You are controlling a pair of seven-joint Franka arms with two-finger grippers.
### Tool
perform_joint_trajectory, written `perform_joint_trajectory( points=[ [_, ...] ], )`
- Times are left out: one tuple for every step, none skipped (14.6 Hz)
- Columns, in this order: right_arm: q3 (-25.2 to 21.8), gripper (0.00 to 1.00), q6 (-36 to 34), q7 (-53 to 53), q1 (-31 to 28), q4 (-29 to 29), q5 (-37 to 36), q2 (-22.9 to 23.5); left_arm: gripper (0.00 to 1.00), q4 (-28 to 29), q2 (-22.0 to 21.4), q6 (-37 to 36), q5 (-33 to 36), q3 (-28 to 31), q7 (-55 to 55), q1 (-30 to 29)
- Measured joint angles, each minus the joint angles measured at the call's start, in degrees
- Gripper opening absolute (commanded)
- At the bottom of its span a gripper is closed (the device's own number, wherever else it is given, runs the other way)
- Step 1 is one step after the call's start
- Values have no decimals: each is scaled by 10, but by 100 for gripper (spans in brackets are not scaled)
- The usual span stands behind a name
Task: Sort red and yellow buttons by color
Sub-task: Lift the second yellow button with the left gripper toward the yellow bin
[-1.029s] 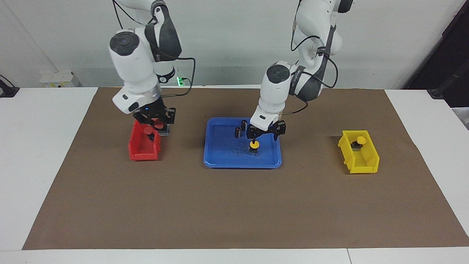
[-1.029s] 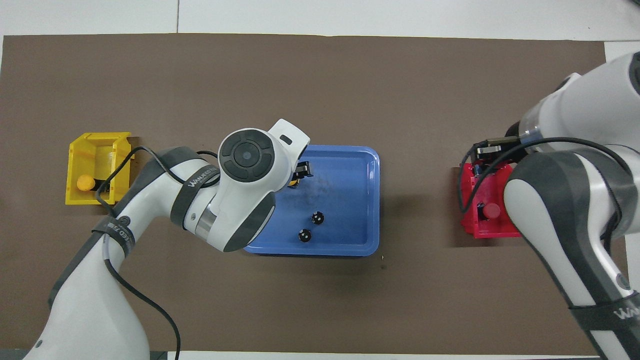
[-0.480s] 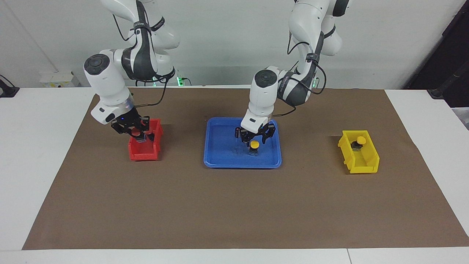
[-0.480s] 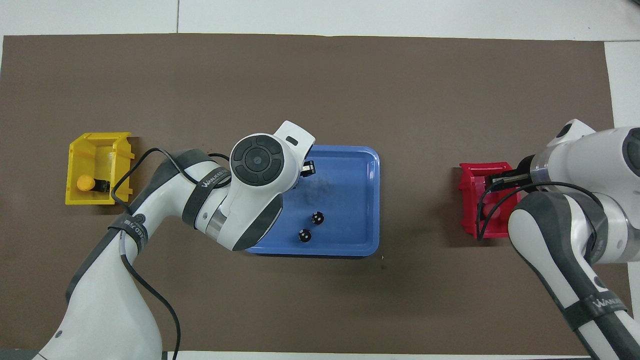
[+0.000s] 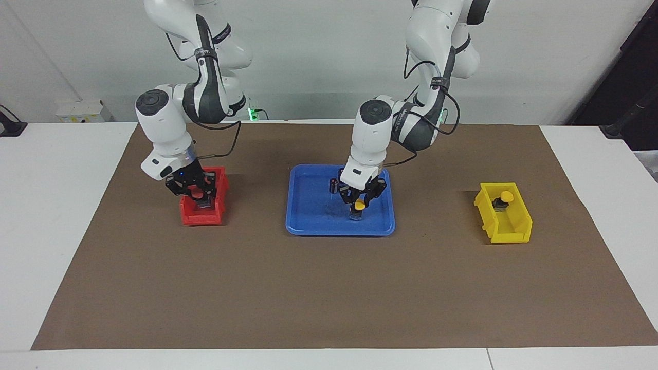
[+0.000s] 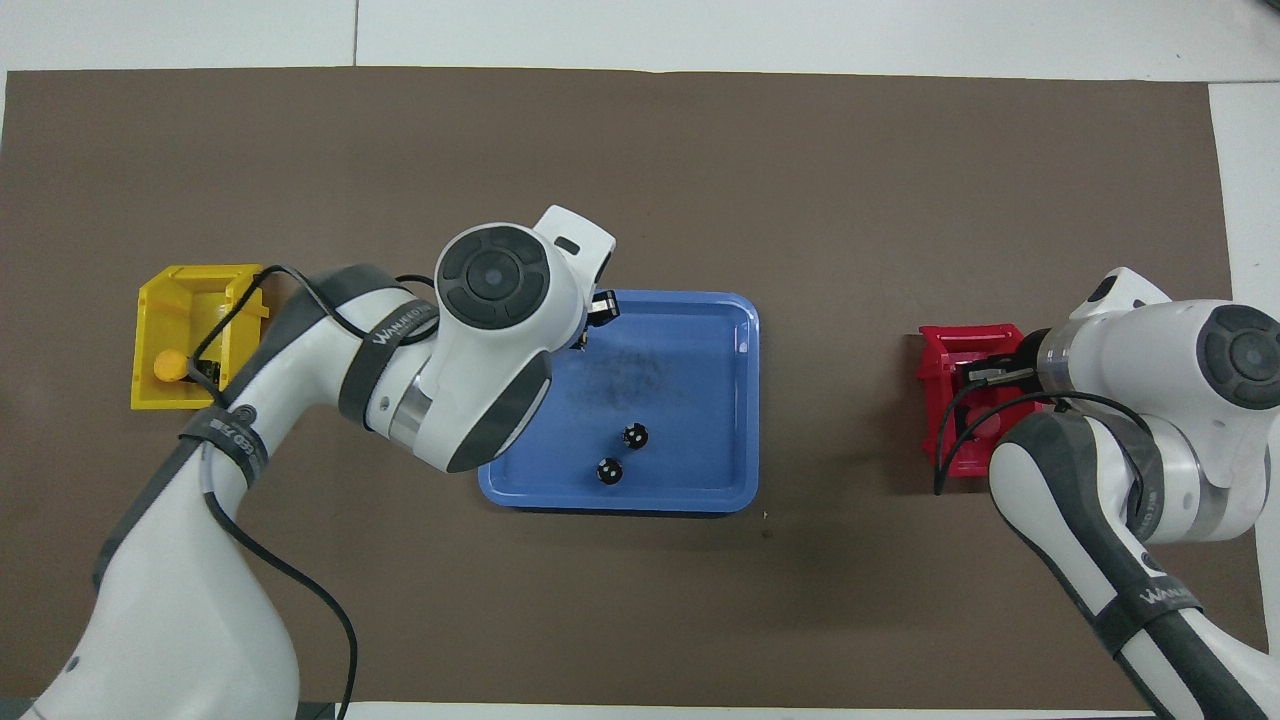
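In the blue tray (image 5: 308, 226), the yellow button (image 5: 359, 205) sits between the left gripper's (image 5: 358, 202) fingers.

The left gripper (image 5: 359, 198) has come down in the blue tray (image 5: 313, 226) and now its fingers stand close around the yellow button (image 5: 359, 205); one second ago it hung just above the cap with the fingers wider. The button now looks a little tilted. The right gripper (image 5: 194, 188), which holds a red button (image 5: 196, 195), has moved from the end of the red bin (image 5: 198, 218) farther from the robots, swung out past its side, and is now low inside the bin.
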State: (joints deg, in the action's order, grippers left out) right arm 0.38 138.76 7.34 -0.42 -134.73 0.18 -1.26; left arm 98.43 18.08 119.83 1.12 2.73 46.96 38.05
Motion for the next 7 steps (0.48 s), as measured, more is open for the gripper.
perform_joint_trajectory(
  points=[
    [0,28,8,0,0,-6,0,3,1,-33,-3,-46,1,6,-2,-15],
    [0,29,13,0,0,-10,0,5,1,-51,-11,-76,4,20,-17,-27],
    [0,35,18,0,0,-12,0,8,1,-57,-22,-94,6,38,-51,-40],
    [0,50,23,0,0,-14,0,12,1,-57,-32,-107,6,54,-102,-63],
    [0,58,26,0,0,-14,0,14,1,-56,-39,-112,6,63,-152,-96],
    [0,65,26,0,0,-13,0,14,1,-56,-41,-114,6,68,-197,-133],
    [0,67,26,0,0,-14,0,16,1,-56,-41,-114,6,69,-245,-170]
  ],
)
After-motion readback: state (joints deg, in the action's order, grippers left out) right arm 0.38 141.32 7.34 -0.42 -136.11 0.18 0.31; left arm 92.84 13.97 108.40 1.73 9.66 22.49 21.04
